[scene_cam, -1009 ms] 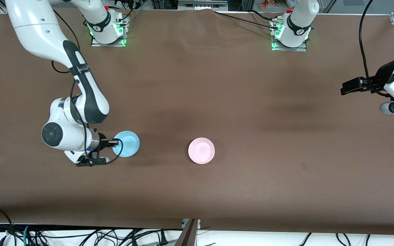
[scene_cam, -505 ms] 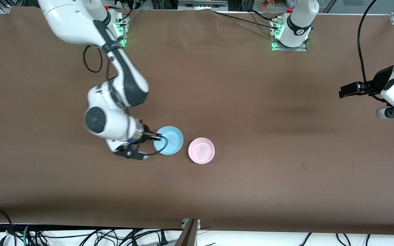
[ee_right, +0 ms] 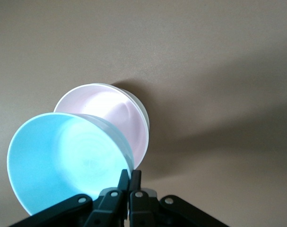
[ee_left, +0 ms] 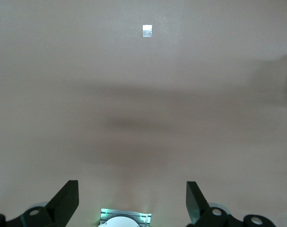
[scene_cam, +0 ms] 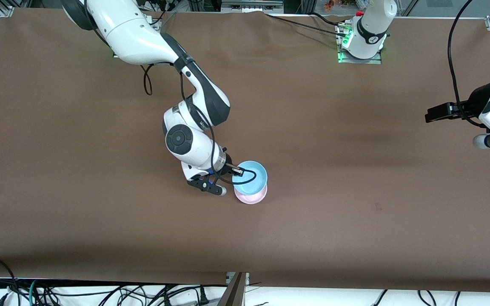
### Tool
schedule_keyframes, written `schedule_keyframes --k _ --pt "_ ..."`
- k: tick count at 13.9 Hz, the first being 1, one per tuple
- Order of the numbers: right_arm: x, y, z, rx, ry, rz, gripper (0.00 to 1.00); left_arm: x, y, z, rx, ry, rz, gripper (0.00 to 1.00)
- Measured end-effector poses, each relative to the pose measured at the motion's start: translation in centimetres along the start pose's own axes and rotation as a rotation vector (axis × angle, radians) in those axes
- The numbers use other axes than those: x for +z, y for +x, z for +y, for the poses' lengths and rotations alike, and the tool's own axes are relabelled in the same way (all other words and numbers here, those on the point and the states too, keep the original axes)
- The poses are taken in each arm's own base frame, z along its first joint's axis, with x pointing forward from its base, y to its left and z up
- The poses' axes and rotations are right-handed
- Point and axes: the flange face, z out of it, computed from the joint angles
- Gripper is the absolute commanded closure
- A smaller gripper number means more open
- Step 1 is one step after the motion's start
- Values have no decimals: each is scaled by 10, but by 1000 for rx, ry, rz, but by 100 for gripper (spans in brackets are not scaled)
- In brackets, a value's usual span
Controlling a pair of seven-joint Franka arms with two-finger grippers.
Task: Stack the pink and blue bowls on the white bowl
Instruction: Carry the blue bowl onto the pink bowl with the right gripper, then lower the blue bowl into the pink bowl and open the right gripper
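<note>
Right claw (scene_cam: 240, 171) pinches the blue bowl's (scene_cam: 251, 175) rim above the pink bowl (scene_cam: 251, 196); centre it, level it, then lower gently. Left claw (ee_left: 132, 201) waits, spread apart.

Light: you get bright, even overhead light on the brown table (scene_cam: 355, 212).
Shadows: soft dark bands cross the table's middle.
Glare: the blue bowl (ee_right: 63, 161) looks washed out in your right wrist view.
Focus: the front view is crisp; both wrist views are softer.
</note>
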Motion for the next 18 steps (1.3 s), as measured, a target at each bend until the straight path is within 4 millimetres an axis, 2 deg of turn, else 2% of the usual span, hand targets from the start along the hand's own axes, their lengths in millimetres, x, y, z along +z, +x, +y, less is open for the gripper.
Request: schedule_keyframes --k 5,10,18 --pt "4 7 0 5 28 33 100 0 1 -4 -6 -2 0 0" --pt "23 9 4 -4 20 52 100 0 1 -4 -6 -2 0 0" --pt "24 6 1 -12 22 56 100 0 1 -4 -6 -2 1 0"
